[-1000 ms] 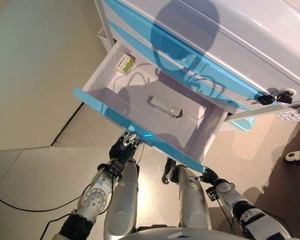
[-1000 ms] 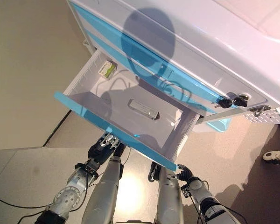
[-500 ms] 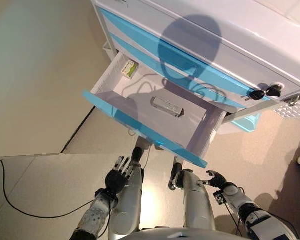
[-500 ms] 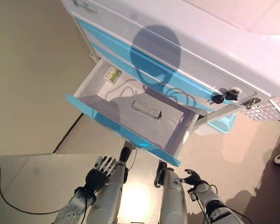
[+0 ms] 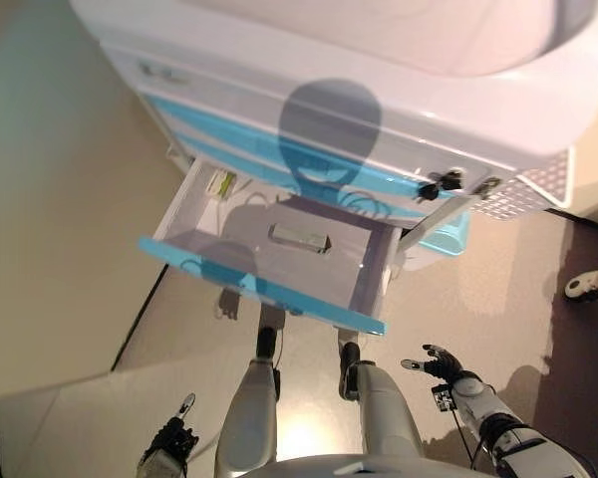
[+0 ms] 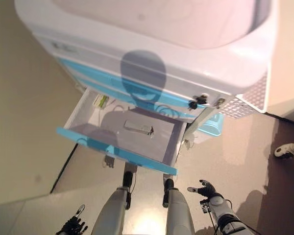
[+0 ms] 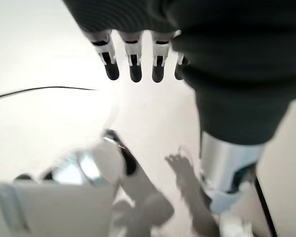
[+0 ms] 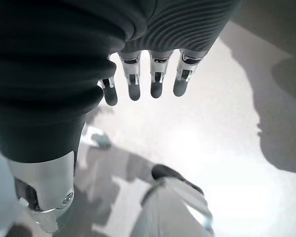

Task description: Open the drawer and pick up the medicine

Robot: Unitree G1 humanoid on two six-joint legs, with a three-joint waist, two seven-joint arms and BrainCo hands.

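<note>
The lowest drawer (image 5: 264,292) of the white and blue cabinet (image 5: 359,119) stands pulled out. Inside lie a flat grey medicine pack (image 5: 298,238) in the middle and a small green and white medicine box (image 5: 219,183) in the far left corner. My left hand (image 5: 171,439) hangs in the air at the lower left, well clear of the drawer, open and empty, as its wrist view (image 7: 133,64) shows. My right hand (image 5: 439,362) is low at the right, below the drawer front, open and empty, and also shows in its wrist view (image 8: 143,79).
A bunch of keys (image 5: 441,181) hangs in the cabinet's lock at the right. A pale blue bin (image 5: 447,237) and a white perforated basket (image 5: 533,184) hang on the cabinet's right side. A caster wheel (image 5: 586,285) shows at the far right on the dark floor.
The camera has risen and pulled back, so the cabinet looks smaller. My left hand has dropped from under the drawer front to the lower left. The right hand stays low.
</note>
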